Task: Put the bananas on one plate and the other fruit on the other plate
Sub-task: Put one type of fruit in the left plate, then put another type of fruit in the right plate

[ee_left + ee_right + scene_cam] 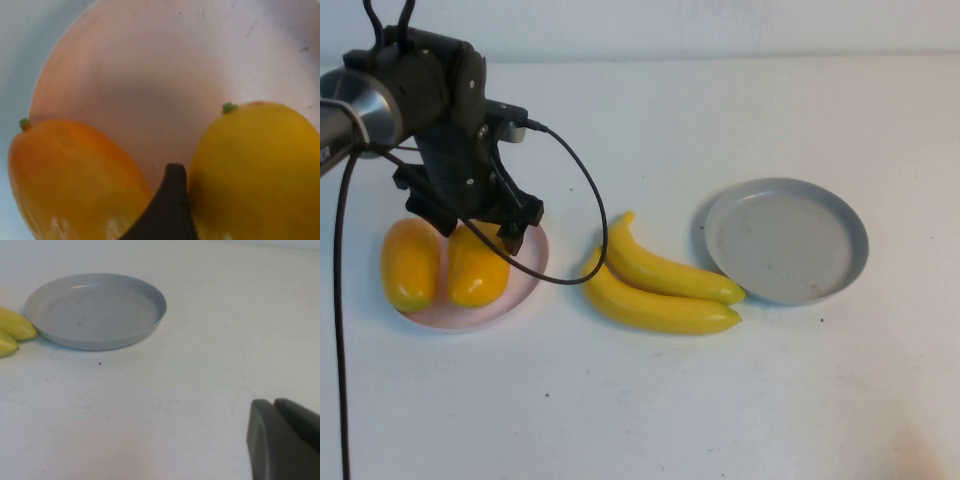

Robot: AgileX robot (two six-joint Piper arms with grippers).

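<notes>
Two yellow-orange mango-like fruits lie side by side on the pale pink plate (532, 262) at the left: one on the left (410, 263) and one on the right (475, 268). My left gripper (478, 232) is down over the plate and straddles the far end of the right fruit. In the left wrist view one dark finger (170, 205) stands between the left fruit (70, 175) and the right fruit (255, 165) and touches the right one. Two bananas (670, 275) (655, 308) lie on the table mid-way. The grey-blue plate (787, 240) holds nothing. My right gripper (274, 402) is shut, raised over bare table.
A black cable (582, 190) loops from the left arm over the table between the pink plate and the bananas. The far banana's tip touches the grey-blue plate's rim (95, 310). White table lies all around.
</notes>
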